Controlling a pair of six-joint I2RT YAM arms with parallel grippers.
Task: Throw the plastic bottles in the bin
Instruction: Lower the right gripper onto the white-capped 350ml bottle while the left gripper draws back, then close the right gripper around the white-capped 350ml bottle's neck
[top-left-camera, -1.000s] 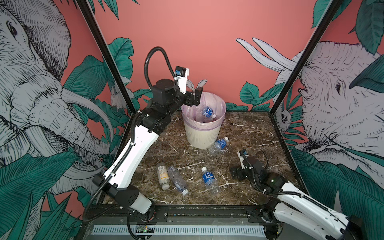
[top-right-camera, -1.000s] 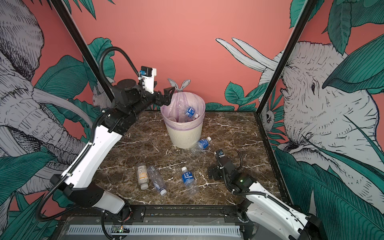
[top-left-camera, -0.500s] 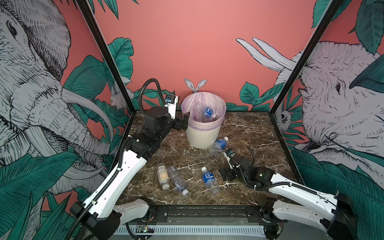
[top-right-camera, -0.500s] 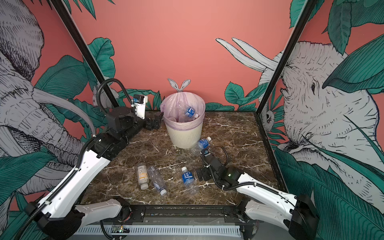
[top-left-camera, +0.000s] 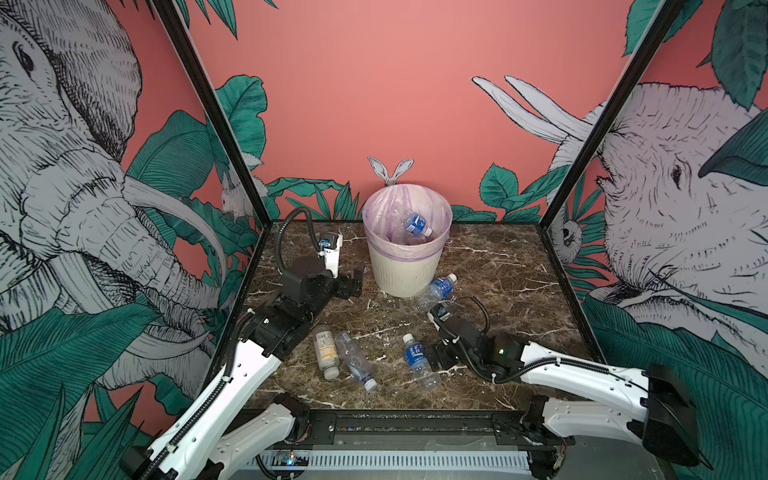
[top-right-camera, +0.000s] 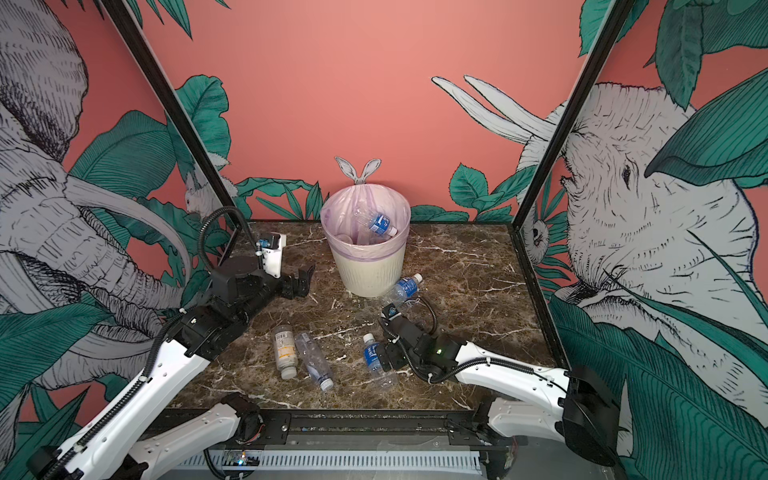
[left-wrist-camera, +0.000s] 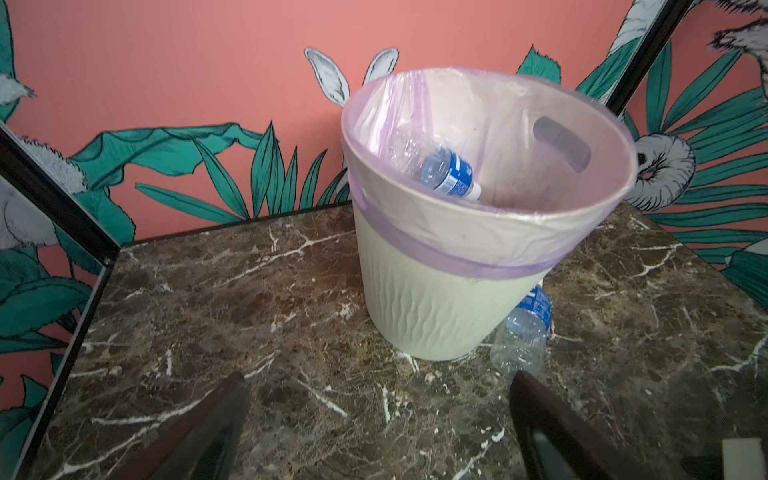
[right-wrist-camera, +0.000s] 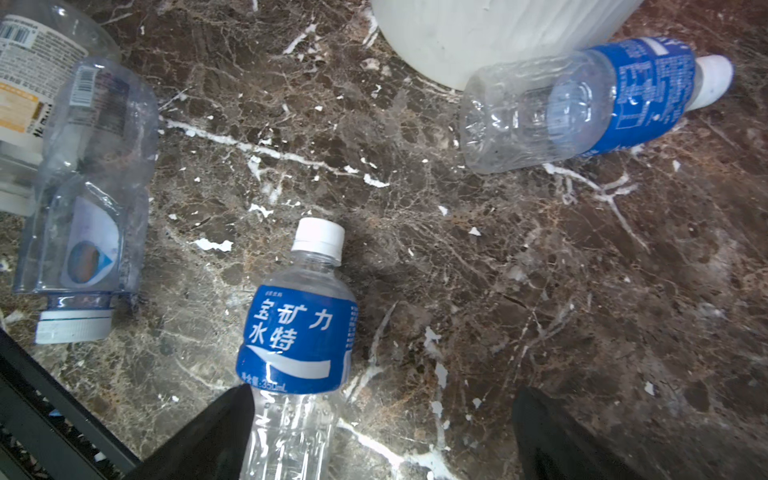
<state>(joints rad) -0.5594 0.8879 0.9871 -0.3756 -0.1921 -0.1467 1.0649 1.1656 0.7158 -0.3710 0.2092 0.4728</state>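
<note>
Five counted, all small, clear, white-capped — one blue-labelled bottle (top-left-camera: 417, 225) inside the single lilac-lined cream bin (top-left-camera: 405, 274), second blue bottle (top-left-camera: 438, 287) against its foot, third blue bottle (top-left-camera: 417, 360), pale bottle (top-left-camera: 355, 363) and white-yellow bottle (top-left-camera: 325, 351) lying before it — left gripper (left-wrist-camera: 378, 376) beside the bin, right gripper (right-wrist-camera: 384, 390) at the third blue bottle, both wide open, empty.

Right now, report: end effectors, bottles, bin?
Left end effector, right end effector: open, empty. Four bottles on table, blue-label bottle at right fingertip. Bin mouth unobstructed.
</note>
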